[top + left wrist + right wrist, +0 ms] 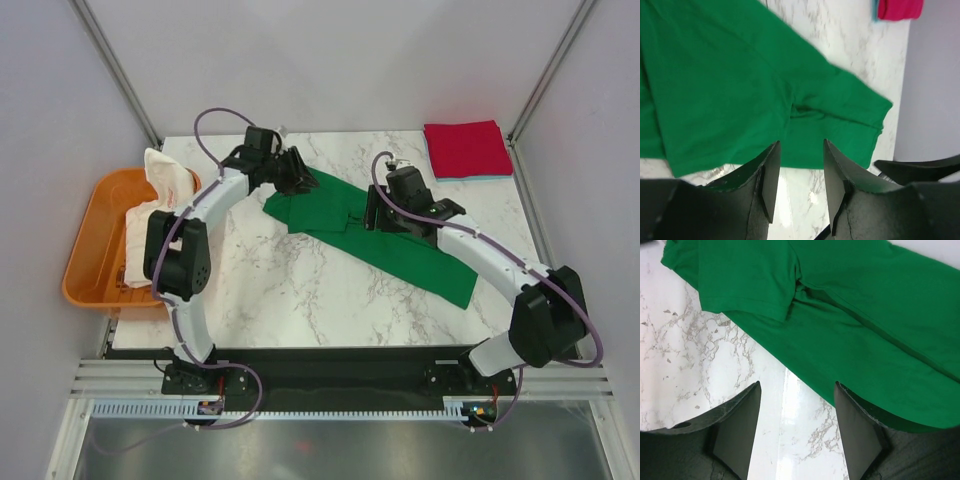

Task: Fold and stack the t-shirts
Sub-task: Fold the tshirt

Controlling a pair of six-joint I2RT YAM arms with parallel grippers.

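The green t-shirt (420, 265) lay flat on the marble table (270, 290), doubled lengthwise into a long band that ran from about 11 o'clock of the table's middle down toward 4 o'clock. One short sleeve was tucked over the body near the upper end.

The left claw (298, 180) hung over that upper end. In its wrist view its jaws stood moderately apart and empty, with the sleeve hem just beyond them. The right claw (378, 215) hovered over the band's middle, at the long edge. Its jaws were spread wide with only bare marble between them.

With each claw placed at a different point along the band, the next fold across its length looked likely.

At 1 o'clock, in the far corner, a folded red t-shirt (465, 148) sat on a pale blue one (480, 177), probably kept clear of the working space. At 9 o'clock the white t-shirt (165, 180) lay heaped, unfolded, in the orange tub (80, 230).
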